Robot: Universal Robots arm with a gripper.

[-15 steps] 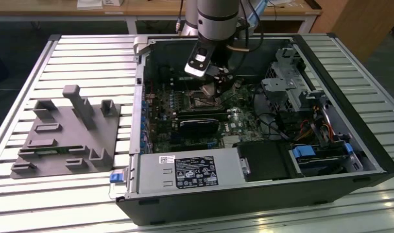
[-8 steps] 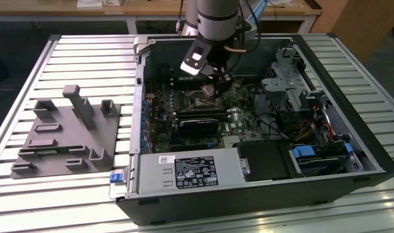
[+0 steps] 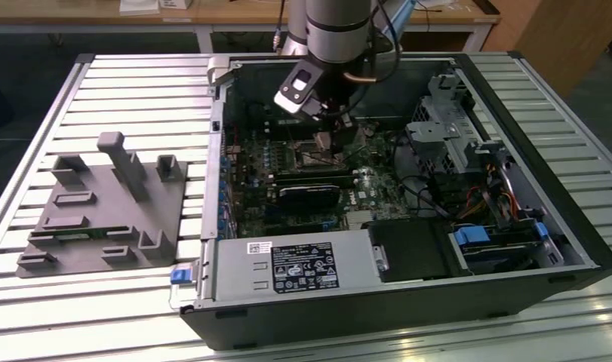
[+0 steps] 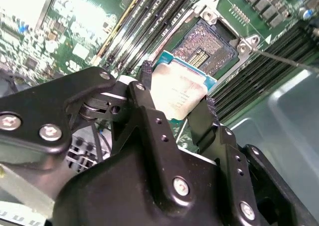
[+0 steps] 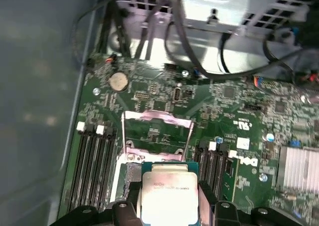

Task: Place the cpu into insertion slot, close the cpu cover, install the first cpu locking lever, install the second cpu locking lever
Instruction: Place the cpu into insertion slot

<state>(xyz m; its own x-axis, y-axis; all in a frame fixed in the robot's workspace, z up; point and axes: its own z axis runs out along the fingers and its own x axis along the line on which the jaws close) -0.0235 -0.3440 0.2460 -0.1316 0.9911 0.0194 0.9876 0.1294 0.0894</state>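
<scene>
Second wrist view: the gripper (image 4: 177,92) holds the cpu (image 4: 180,95) by two opposite edges, its pale metal top facing the camera. The black fingers (image 4: 154,121) are drawn in to the width of the chip and no further, each pressing on an edge. Holding it by the edges leaves the underside free to meet the socket, which appears to be the reason for this grip.

The chip hangs above the motherboard (image 4: 65,41), just beside the insertion slot (image 4: 207,42) and overlapping its near corner, and is not yet seated. The slot is bare, with its dark contact field exposed inside the silvery rim. Long black memory slots (image 4: 149,16) run along both sides of it.

In the first wrist view, the cpu cover (image 5: 157,117) is swung up and away from the socket, its open window showing green board behind it. It is placed this way so that the chip has a clear path down.

In the exterior view, the gripper (image 3: 326,136) reaches into the open computer case (image 3: 588,256), low over the board. The chip is probably the small brownish patch under the tool, but this cannot be confirmed from that angle.
</scene>
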